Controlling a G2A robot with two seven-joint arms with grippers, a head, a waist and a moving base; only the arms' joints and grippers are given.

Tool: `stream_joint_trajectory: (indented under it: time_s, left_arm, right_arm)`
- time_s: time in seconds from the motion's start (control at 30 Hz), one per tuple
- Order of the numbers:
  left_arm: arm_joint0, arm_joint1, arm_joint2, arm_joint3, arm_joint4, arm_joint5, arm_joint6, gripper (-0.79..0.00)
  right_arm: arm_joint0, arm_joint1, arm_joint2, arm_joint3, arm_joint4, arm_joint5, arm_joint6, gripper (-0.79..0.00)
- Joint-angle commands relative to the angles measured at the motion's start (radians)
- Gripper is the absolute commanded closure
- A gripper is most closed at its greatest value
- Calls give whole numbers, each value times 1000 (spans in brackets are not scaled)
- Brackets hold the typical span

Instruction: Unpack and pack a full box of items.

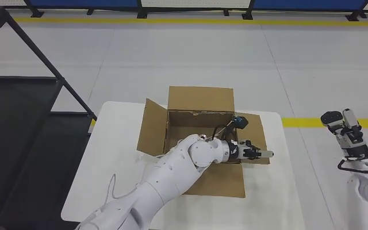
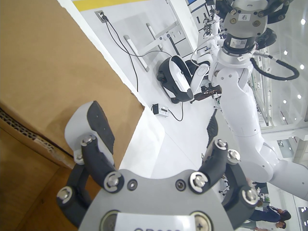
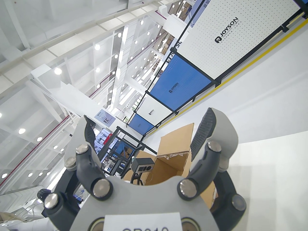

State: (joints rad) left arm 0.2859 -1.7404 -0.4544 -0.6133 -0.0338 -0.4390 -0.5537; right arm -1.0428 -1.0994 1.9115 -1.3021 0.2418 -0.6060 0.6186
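Brown cardboard box (image 1: 201, 99): you have one, standing open on the far half of the one white rounded table (image 1: 115, 155), with all four flaps (image 1: 150, 131) folded outward, one to each side. What lies inside you cannot tell, since the left arm stretches across the opening and covers most of it. You have two grippers, and both are empty. The left gripper (image 1: 256, 153) sits low over the flap on the robot's right, at the box's right edge, pointing outward. In its own wrist view its two fingers (image 2: 97, 123) are spread wide with nothing between them, and one dark pad lies just beside the flap's cut edge; whether it touches the cardboard cannot be made out. The right gripper (image 1: 339, 117) is well apart from the box, off past the table's right edge and turned upward. Its two fingers (image 3: 208, 127) also stand wide apart, gripping nothing, and the box shows beyond them in its wrist view.
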Motion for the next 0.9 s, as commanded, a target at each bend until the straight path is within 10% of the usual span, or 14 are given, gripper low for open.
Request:
stream_joint_trajectory:
  time_s: [0.0, 0.5, 0.87]
  left_arm:
    - [-5, -14, 0, 25, -2, -4, -3, -785]
    - [-38, -77, -23, 125, 9, -51, -23, -785]
    - [-69, -50, -98, 140, 38, -124, -6, -785]
  right_arm:
    - [1, 2, -4, 3, -4, -1, -3, -785]
    - [11, 14, -28, 58, 19, -12, -6, -785]
    - [60, 25, -44, 107, 28, -13, -19, -785]
